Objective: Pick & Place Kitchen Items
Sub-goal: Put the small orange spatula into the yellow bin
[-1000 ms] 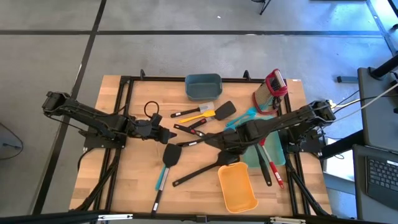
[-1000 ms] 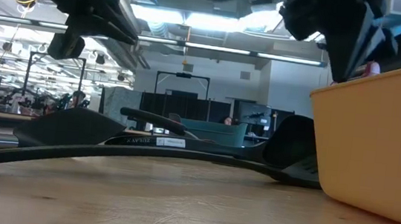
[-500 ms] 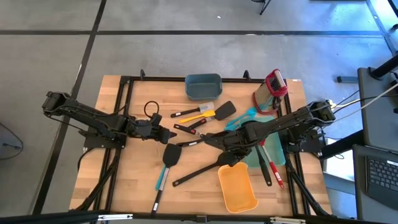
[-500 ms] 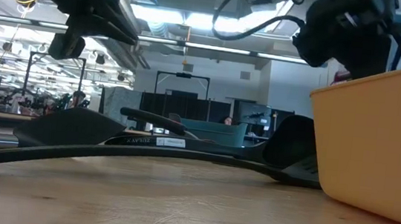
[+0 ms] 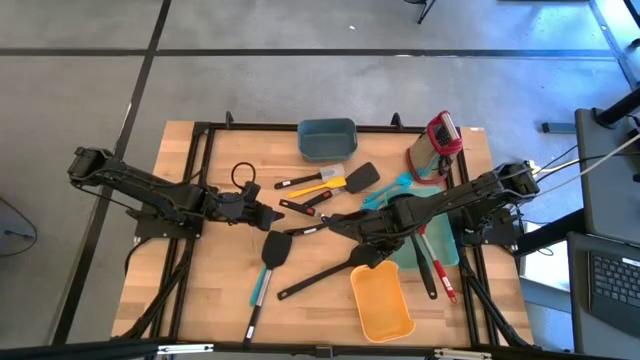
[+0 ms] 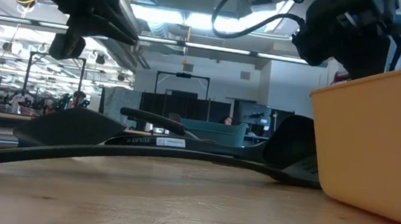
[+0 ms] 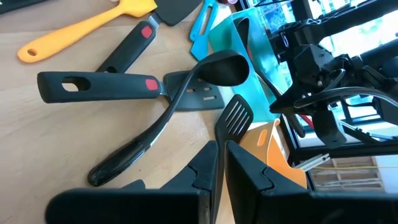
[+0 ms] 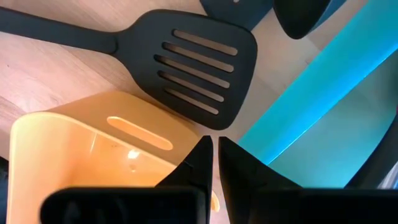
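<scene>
In the high view the worktop (image 5: 200,280) fills the frame's middle. A bin (image 5: 327,138) sits at upper centre, another bin (image 5: 381,302) at lower right. The kitchen items (image 5: 330,215) lie scattered between them, a grater (image 5: 443,138) at upper right.

A: Slotted turner (image 8: 193,68) ahead of the right tool (image 8: 214,163): handle cut off at the frame edge. Yellow bin (image 8: 93,155) beside it: only one end in view.

B: Same in the low view: yellow bin (image 6: 377,138) cropped, hiding everything behind. Black ladle (image 7: 180,106) beyond the left tool (image 7: 221,168): partly covering a red-buttoned turner (image 7: 106,87).

A: Teal bin (image 5: 425,250) under the right arm: mostly hidden.
</scene>
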